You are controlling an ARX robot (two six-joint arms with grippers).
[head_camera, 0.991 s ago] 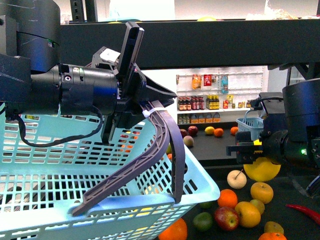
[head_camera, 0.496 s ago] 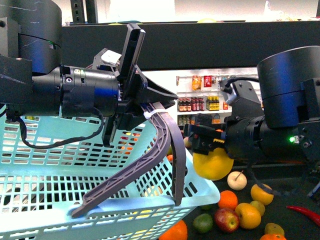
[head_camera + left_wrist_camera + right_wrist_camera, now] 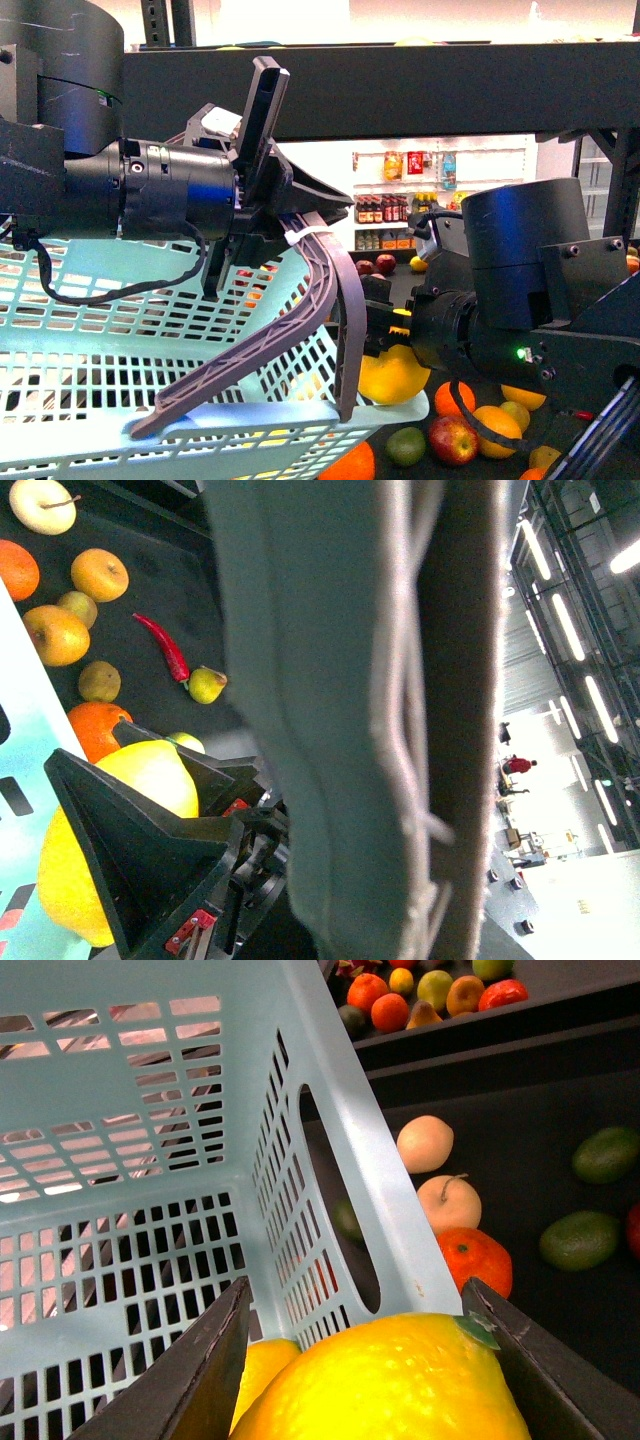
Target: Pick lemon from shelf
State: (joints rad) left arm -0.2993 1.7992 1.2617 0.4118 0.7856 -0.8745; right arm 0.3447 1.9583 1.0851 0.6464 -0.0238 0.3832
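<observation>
- The left claw [image 3: 305, 220] is clamped tight on the handle [image 3: 335, 275] of the pale blue basket [image 3: 120, 330], holding it up in front of the shelf [image 3: 420, 90].
- The lemon [image 3: 393, 375] is off the shelf deck, so we judge the pick itself done. It hangs just beside the basket's corner; whether it touches, we cannot tell.
- The right claw [image 3: 388, 342] is closed around the lemon, with fingers [image 3: 190, 1385] on both flanks and the fruit filling the gap.
- What is left, we think, is carrying it clear — perhaps over the rim. Other fruit [image 3: 455, 435] lies below.
</observation>
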